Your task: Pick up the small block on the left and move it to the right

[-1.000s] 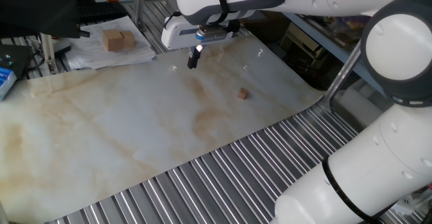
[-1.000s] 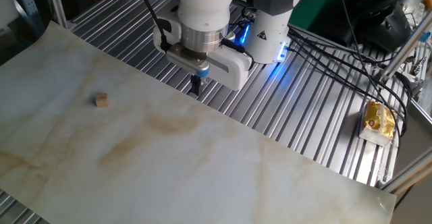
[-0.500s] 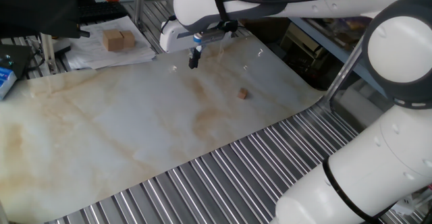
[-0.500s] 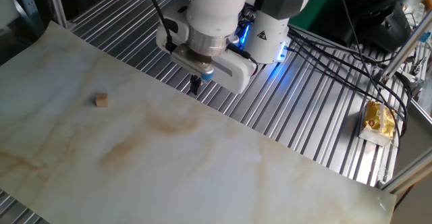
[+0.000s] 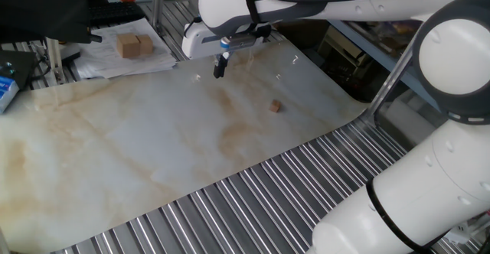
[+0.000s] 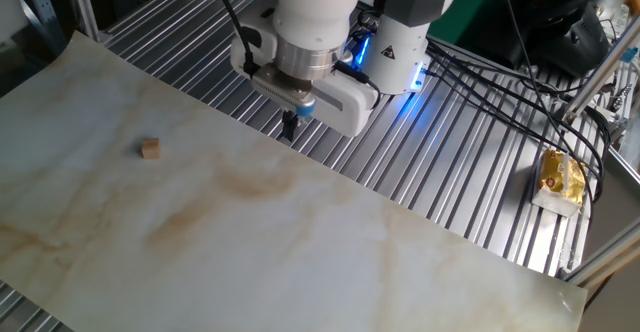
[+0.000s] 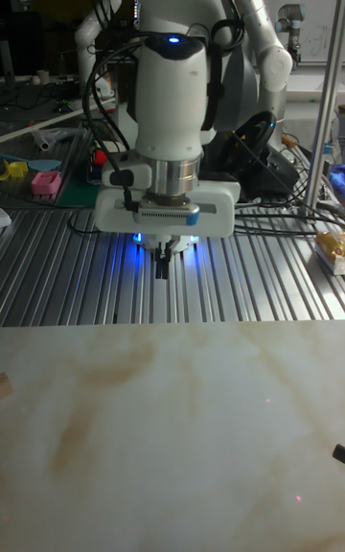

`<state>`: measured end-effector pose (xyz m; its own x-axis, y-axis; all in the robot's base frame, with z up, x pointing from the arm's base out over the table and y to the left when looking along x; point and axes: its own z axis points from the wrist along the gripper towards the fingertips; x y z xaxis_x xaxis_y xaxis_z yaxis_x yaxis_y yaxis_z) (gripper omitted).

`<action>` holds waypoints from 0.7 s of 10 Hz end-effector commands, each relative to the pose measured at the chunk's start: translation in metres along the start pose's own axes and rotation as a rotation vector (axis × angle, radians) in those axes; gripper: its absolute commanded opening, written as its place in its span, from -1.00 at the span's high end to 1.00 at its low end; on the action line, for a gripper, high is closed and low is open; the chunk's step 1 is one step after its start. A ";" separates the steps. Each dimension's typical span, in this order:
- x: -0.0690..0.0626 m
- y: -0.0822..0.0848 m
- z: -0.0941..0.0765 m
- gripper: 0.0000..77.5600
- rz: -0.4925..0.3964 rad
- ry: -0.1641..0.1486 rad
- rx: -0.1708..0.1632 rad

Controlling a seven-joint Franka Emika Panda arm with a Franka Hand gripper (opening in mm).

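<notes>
Since a second ago the arm has hardly moved, and little else differs. The gripper [image 5: 220,69] hangs above the sheet's edge near the ribbed metal table [image 6: 450,172], its dark fingers close together and holding nothing. The small block [image 6: 150,149] lies alone on the sheet, well apart from the gripper, untouched. Behind, two larger tan blocks [image 5: 134,45] sit side by side on some papers [image 5: 115,63].
</notes>
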<state>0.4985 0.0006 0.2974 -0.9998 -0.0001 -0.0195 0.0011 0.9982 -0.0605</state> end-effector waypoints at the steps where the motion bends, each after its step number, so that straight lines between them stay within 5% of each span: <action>1: -0.002 -0.001 0.001 1.00 0.009 -0.007 -0.015; 7: -0.012 -0.009 0.014 1.00 0.015 -0.019 -0.037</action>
<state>0.5061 -0.0040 0.2870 -0.9992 0.0175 -0.0361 0.0184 0.9996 -0.0231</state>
